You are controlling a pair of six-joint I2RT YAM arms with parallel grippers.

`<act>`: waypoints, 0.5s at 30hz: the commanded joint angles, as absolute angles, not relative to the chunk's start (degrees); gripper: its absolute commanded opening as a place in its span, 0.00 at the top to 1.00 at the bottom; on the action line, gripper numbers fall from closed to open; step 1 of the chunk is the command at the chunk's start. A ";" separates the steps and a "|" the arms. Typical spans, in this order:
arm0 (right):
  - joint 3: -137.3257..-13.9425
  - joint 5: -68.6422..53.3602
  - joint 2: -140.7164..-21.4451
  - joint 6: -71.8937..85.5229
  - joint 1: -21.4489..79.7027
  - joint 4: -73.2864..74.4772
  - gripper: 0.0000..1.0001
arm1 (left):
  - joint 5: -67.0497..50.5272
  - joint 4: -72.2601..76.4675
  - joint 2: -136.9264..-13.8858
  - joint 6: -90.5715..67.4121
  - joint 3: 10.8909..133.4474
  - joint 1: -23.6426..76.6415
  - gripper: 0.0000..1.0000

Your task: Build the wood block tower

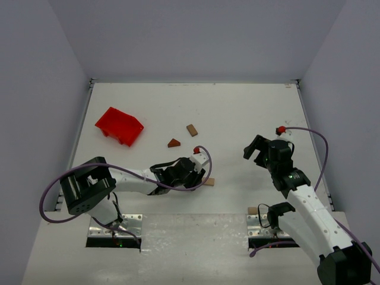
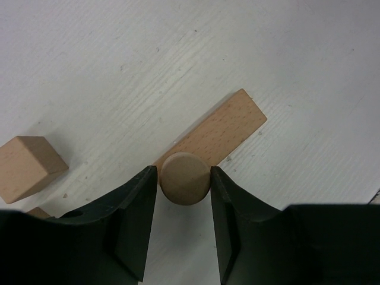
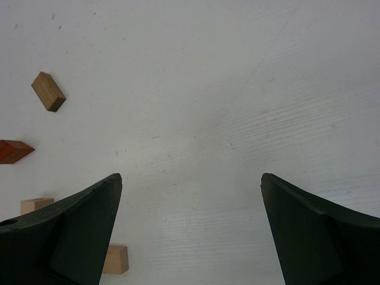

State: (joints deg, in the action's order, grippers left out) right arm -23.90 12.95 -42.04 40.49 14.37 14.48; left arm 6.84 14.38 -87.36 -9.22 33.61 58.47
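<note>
**Left jaws pinch a round piece over the plank; right jaws spread wide**

In the left wrist view we see the left jaws pinching a round wooden piece (image 2: pixel 185 178), with one dark finger (image 2: pixel 133 219) against each side of it. The piece sits over the near end of a pale plank (image 2: pixel 221 132) that lies flat and slantwise on the white counter (image 2: pixel 237 47). We cannot tell whether it rests on the plank or hangs just above it. A pale cube (image 2: pixel 27 167) stands on the counter left of the plank, apart from it.

From above, the left arm (image 1: pixel 127 178) reaches rightward across the near middle of the counter, with its wrist low over the wood. Farther back lies a dark reddish-brown triangular piece (image 1: pixel 173 143). Near it, a little to the right and farther back, is a tan block (image 1: pixel 192 129). A red bin (image 1: pixel 120 126) sits toward the far left, well apart from the blocks. A small pale block (image 1: pixel 253 210) lies beside the right arm's base.

The right arm (image 1: pixel 297 196) holds the right jaws spread wide above the counter on the right side. In its wrist view the tan block and the triangular piece lie off to the left. Two pale blocks lie nearer, one at the left edge (image 3: pixel 35 205) and one (image 3: pixel 116 259) just beside the left finger.
</note>
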 commanded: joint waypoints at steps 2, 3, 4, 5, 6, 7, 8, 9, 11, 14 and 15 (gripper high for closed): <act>-23.73 13.27 -41.40 39.90 14.19 13.18 0.01 | 9.22 16.48 -86.71 -8.87 34.24 59.15 0.60; -23.73 13.23 -41.48 39.86 14.15 13.18 0.01 | 9.23 16.61 -86.71 -8.79 34.28 59.19 0.60; -23.74 13.11 -41.58 39.83 14.16 13.20 0.01 | 9.24 16.71 -86.64 -8.76 34.29 59.26 0.61; -23.77 12.93 -41.61 39.86 14.19 13.23 0.01 | 9.27 16.74 -86.58 -8.71 34.32 59.32 0.60; -23.80 12.76 -41.64 39.89 14.22 13.25 0.01 | 9.30 16.77 -86.52 -8.65 34.35 59.38 0.60; -23.82 12.63 -41.66 39.90 14.24 13.24 0.01 | 9.34 16.81 -86.46 -8.59 34.34 59.44 0.60; -23.82 12.57 -41.66 39.90 14.24 13.19 0.01 | 9.40 16.87 -86.40 -8.53 34.28 59.50 0.60; -23.73 12.57 -41.66 39.90 14.24 13.18 0.01 | 9.24 16.87 -86.40 -8.53 34.28 59.50 0.59; -23.82 12.47 -41.66 39.90 14.24 13.18 0.01 | 9.04 17.01 -86.22 -8.53 34.23 59.69 0.58; -23.82 12.39 -41.57 39.81 14.24 13.18 0.01 | 9.09 17.21 -86.22 -8.53 34.19 59.85 0.56; -23.82 12.39 -41.57 39.81 14.24 13.18 0.01 | 9.22 17.47 -86.22 -8.53 34.19 59.85 0.56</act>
State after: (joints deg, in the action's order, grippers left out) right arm -23.90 12.15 -42.04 40.47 14.37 14.48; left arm 8.54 14.39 -87.37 -9.04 33.61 58.97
